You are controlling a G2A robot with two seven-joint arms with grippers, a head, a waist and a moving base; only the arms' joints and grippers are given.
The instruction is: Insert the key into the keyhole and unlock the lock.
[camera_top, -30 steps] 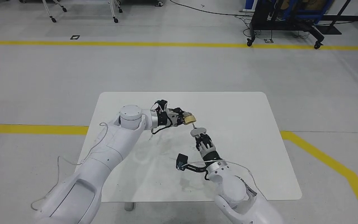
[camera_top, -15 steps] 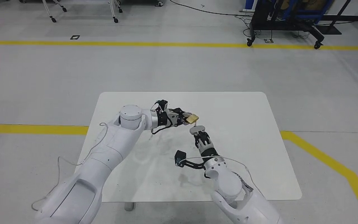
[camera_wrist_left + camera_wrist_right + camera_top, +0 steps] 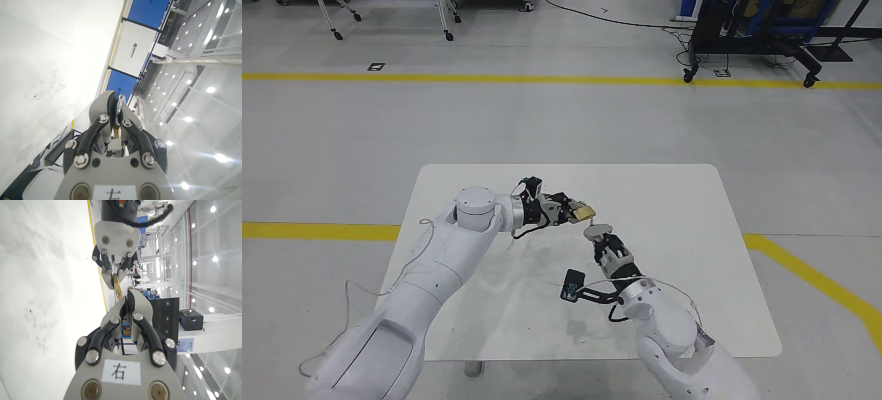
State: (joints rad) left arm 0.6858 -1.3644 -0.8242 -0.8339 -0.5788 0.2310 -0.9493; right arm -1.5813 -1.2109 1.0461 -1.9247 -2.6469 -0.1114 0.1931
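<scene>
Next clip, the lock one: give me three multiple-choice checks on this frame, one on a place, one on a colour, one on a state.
1. Where is the right gripper?
A) at the table's far corner
B) right by the padlock, facing the left gripper
C) lying flat on the table's near edge
2. What colour is the padlock's body?
A) red
B) brass yellow
C) blue
3. What state is the left gripper in?
A) wide open
B) shut on nothing
C) shut on the padlock

Key: 1 B, the right wrist view shows its tips by the padlock's end. 2 B, top and right wrist views agree. 3 C, its fingers clamp the padlock.
</scene>
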